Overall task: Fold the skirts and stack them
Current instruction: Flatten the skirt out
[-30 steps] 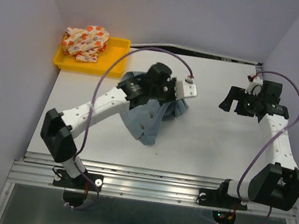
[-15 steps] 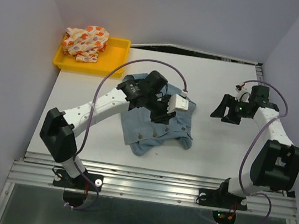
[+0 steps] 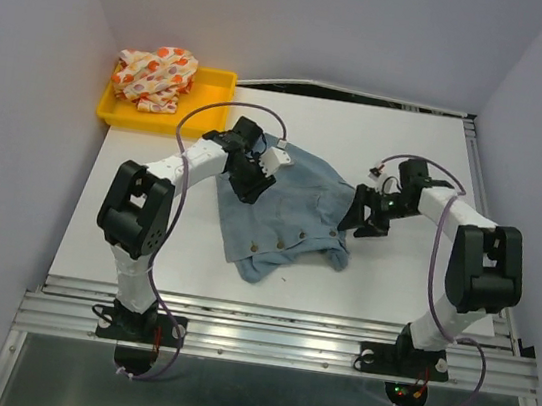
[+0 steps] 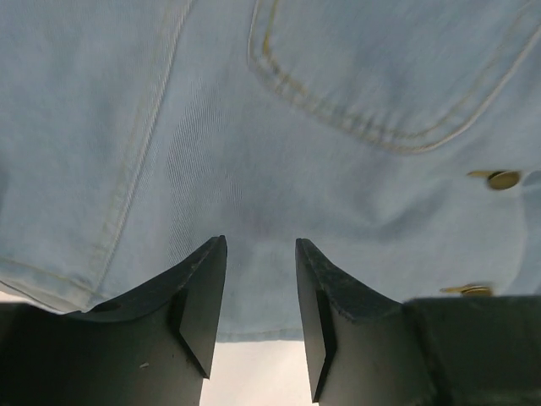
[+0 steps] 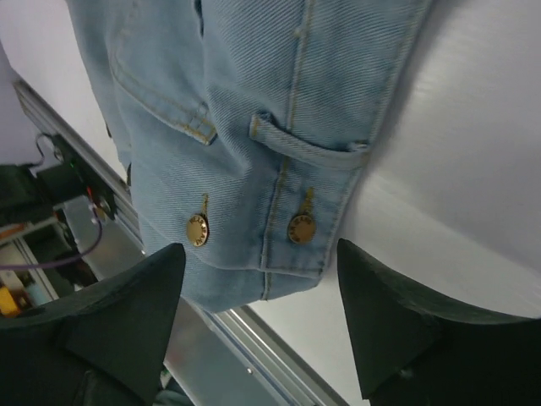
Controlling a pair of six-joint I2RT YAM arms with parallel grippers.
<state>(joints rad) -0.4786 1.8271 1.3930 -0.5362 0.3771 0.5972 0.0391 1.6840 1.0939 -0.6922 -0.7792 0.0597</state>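
The light-blue denim skirt (image 3: 295,211) lies spread on the white table, slightly rumpled, with its front corner folded over. My left gripper (image 3: 255,176) is open and low over the skirt's back-left part. In the left wrist view (image 4: 260,243) the skirt's hem (image 4: 254,330) shows between the fingers, and a pocket (image 4: 380,76) lies beyond. My right gripper (image 3: 360,216) is open wide at the skirt's right edge. In the right wrist view (image 5: 260,247) it frames two brass buttons (image 5: 197,230) on the waistband. The spotted white skirt (image 3: 155,76) lies crumpled in the yellow tray (image 3: 209,104).
The yellow tray stands at the table's back-left corner against the left wall. The table (image 3: 401,282) ends at a metal rail (image 3: 273,330) in front. Purple cables loop above both arms.
My left gripper has let go of the denim skirt and drawn back to its back-left part. The skirt went from bunched to spread. My right gripper moved left to the skirt's right edge.
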